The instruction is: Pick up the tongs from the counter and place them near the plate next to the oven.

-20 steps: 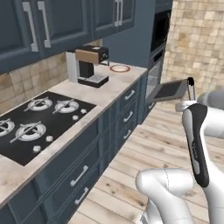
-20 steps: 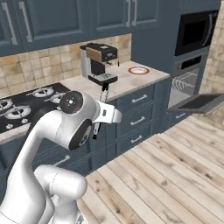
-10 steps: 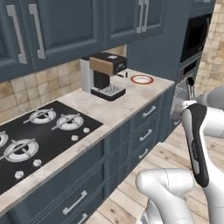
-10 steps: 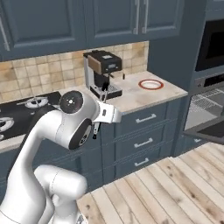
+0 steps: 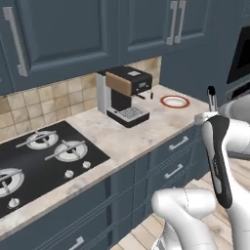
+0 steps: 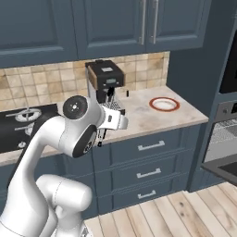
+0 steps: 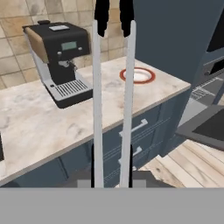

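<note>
Gripper (image 7: 112,168) is clamped on the tongs (image 7: 97,100), whose black ends point upward. Coffee machine (image 7: 59,57) stands left of the plate; hob (image 5: 34,161) lies farther left.

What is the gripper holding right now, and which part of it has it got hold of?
The gripper holds the tongs, clamped around the middle. Their two silver arms run away from the fingers, and the black tips point upward.
</note>
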You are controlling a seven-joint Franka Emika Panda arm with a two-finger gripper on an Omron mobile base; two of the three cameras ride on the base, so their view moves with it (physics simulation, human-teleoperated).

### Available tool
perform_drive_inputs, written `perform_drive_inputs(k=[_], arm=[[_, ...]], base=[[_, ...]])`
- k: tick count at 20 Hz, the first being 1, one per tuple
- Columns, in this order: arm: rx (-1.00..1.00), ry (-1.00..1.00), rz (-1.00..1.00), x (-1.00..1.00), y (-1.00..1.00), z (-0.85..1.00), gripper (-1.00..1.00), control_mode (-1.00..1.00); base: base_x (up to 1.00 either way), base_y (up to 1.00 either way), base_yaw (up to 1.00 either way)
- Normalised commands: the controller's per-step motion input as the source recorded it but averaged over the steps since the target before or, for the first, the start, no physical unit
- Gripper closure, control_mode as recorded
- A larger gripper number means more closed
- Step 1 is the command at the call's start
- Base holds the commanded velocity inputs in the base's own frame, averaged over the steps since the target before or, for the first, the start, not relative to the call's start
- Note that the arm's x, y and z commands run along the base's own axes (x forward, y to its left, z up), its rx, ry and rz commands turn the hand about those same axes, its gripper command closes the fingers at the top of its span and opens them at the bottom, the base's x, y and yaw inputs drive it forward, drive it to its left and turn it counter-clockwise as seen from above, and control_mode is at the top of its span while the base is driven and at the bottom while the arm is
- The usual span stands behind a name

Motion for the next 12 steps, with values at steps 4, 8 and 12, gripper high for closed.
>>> perform_drive_inputs(k=[4,8,12], arm=[[0.0,0.0,0.0,0.0,0.0,0.0,1.0,1.0],[0.0,0.0,0.0,0.0,0.0,0.0,1.0,1.0],[0.0,0.0,0.0,0.0,0.0,0.0,1.0,1.0]], base=[[0.49,-0.5,0.31],[0.22,-0.43,0.31],[0.36,-0.44,0.31]])
